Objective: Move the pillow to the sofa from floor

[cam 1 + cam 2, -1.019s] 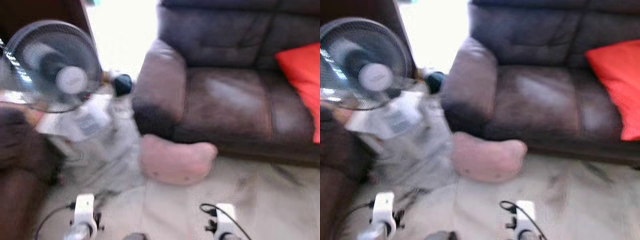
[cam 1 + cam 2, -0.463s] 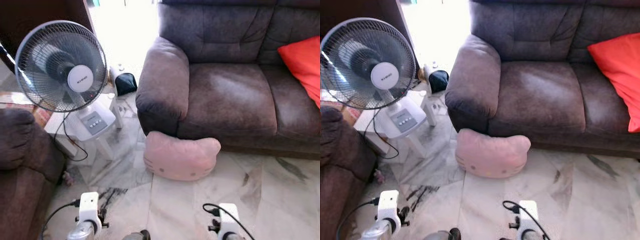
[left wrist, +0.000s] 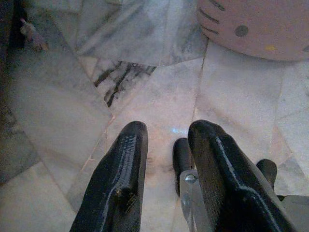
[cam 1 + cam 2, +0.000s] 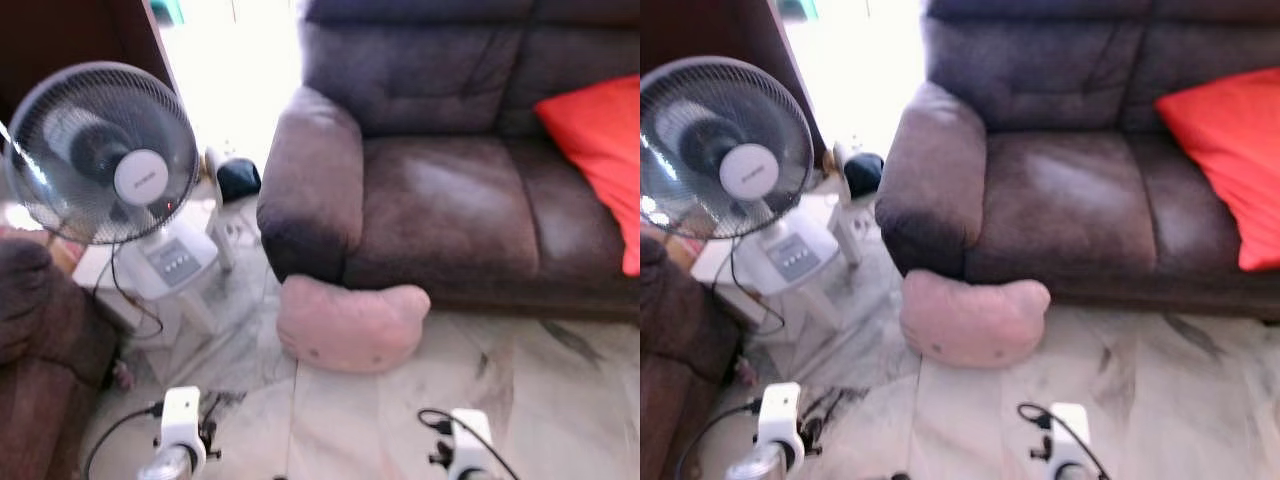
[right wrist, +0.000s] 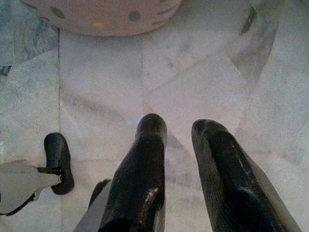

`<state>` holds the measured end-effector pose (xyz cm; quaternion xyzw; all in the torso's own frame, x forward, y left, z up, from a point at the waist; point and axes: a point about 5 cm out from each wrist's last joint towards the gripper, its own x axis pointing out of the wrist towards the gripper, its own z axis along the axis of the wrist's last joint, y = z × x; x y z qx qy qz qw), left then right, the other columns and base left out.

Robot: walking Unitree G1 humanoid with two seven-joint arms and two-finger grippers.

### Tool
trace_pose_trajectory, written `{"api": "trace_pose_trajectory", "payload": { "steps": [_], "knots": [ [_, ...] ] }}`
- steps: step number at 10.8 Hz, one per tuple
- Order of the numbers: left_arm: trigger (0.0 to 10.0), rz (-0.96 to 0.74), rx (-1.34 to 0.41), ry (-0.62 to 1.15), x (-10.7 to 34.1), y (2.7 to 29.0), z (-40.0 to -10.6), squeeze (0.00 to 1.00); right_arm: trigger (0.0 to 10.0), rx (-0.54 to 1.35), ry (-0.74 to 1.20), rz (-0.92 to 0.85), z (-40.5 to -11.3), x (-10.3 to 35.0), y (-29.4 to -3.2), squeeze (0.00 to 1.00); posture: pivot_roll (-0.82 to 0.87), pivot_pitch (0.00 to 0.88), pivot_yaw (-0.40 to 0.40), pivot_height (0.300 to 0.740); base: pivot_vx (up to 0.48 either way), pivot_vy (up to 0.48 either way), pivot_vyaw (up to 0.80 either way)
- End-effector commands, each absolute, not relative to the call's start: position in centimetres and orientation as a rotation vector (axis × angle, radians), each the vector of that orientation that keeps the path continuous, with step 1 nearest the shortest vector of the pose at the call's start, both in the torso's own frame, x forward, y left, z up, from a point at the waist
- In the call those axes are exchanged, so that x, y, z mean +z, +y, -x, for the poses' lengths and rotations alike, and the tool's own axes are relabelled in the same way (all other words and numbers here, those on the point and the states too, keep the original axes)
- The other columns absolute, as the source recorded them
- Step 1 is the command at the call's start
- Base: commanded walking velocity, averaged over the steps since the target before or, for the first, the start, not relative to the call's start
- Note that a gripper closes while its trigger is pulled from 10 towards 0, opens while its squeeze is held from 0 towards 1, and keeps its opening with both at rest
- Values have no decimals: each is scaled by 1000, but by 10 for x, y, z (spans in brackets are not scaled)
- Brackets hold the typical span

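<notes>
A standing fan (image 4: 100, 155) on a white base stands on the robot's left, with a dark armchair (image 4: 35, 340) nearer on that side. Ahead is a brown sofa (image 4: 450, 200) with a red cushion (image 4: 600, 150) at its right end. The pink cat-face pillow (image 4: 350, 322) lies on the marble floor (image 4: 540, 380), leaning against the sofa's front below the left armrest. The left gripper (image 3: 166, 133) and right gripper (image 5: 179, 128) hang low over bare floor, well short of the pillow, each with fingers slightly parted and holding nothing.
</notes>
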<state>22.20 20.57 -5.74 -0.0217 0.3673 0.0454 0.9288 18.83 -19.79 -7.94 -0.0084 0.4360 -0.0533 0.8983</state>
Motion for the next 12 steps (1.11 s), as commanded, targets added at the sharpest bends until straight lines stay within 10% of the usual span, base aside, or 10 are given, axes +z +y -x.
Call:
{"api": "trace_pose_trajectory", "payload": {
  "steps": [1,12],
  "knots": [
    [10000,37,106,794,-63,211,-212,0,10000,-98,916,2,-185,-82,-192,0,158,133,29,740,322,0,0],
    [10000,39,103,783,-62,208,-214,0,10000,-99,936,10,-182,-84,-189,0,157,149,27,740,346,0,-40]
  ]
}}
